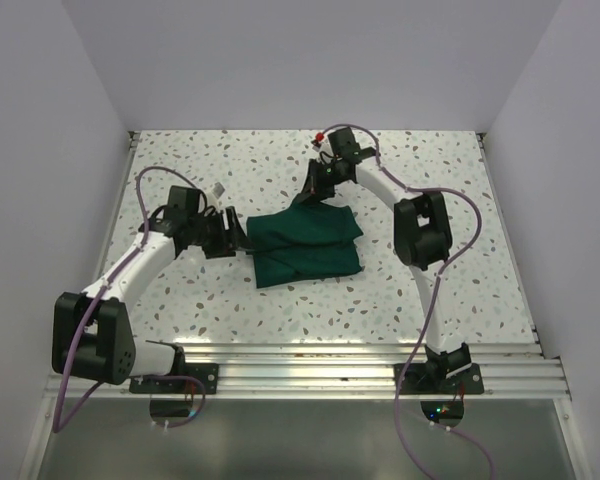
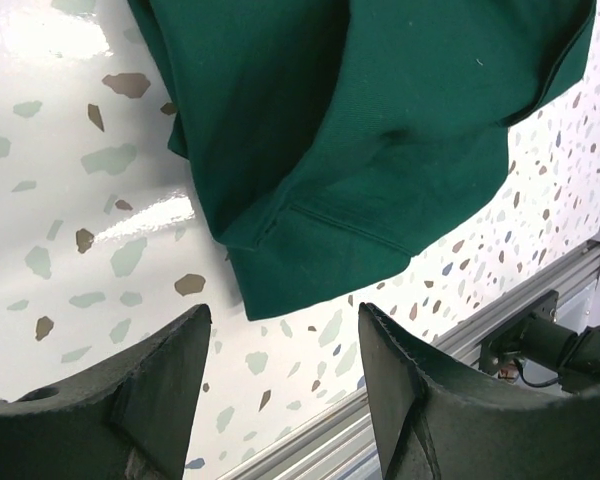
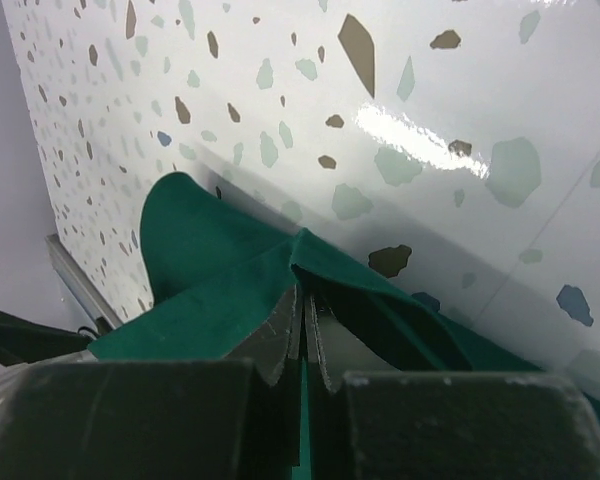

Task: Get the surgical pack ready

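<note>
Surgical pack (image 1: 302, 243): a dark green cloth folded into a rumpled, roughly rectangular bundle, lying near the middle of the white speckled table (image 1: 460, 290). Left arm (image 1: 130, 268) reaches in from the near left corner; right arm (image 1: 382, 186) curves round from the near right and comes at the bundle from its far side. Left gripper (image 2: 285, 318) hovers raised just beside the bundle's left edge, its dark jaws standing well apart with nothing between them and a hemmed corner of the cloth lying just ahead of the fingertips. Right gripper (image 3: 301, 300) is at the bundle's far edge, its jaws pressed together on a raised ridge of the green cloth, which peaks upward where it is pinched.
</note>
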Controlling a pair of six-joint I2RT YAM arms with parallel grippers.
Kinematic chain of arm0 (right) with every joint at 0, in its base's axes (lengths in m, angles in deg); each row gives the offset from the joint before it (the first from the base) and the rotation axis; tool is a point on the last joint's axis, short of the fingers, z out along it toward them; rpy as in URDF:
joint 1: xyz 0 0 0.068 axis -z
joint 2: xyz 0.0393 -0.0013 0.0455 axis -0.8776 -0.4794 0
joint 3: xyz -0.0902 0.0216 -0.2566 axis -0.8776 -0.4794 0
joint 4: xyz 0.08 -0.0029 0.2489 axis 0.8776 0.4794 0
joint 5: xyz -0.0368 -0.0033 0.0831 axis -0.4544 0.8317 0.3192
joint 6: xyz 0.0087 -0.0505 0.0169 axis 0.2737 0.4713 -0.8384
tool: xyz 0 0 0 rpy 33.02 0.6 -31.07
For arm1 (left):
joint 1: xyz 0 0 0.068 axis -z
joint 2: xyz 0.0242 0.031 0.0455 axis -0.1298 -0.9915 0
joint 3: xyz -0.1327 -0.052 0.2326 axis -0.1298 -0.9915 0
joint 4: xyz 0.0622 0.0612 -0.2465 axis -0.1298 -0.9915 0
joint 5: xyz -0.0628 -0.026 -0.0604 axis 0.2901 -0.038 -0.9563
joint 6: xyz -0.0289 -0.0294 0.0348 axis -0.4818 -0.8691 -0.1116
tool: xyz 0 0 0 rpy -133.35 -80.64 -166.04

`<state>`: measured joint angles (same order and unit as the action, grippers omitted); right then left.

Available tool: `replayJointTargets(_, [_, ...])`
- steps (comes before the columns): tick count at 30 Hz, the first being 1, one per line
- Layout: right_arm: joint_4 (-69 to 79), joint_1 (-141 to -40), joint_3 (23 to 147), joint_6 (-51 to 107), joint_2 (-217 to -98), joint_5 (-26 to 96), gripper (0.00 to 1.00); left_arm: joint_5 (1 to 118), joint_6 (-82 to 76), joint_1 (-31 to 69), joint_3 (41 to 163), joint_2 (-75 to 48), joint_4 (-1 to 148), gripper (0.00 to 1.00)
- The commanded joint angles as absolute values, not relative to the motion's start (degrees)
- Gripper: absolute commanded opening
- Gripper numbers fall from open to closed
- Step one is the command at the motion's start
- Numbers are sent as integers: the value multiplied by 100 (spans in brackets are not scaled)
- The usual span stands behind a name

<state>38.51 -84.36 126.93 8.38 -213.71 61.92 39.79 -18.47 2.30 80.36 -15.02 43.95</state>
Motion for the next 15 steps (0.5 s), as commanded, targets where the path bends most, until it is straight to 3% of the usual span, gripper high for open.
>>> replayJointTargets(1, [3988,-8412,12627,890,-20681,6479,0,4250,-1864,142,8470,-1477,4086,64])
replayJointTargets(6, [4359,-8420,11838,1049,-19707,6523,0,4778,-2031,45,9015,-1601,3655,64])
replayJointTargets(15, [4472,-8700,8878,979,-17316,6540,0,4683,-2181,1,9332,-1925,3690,63])
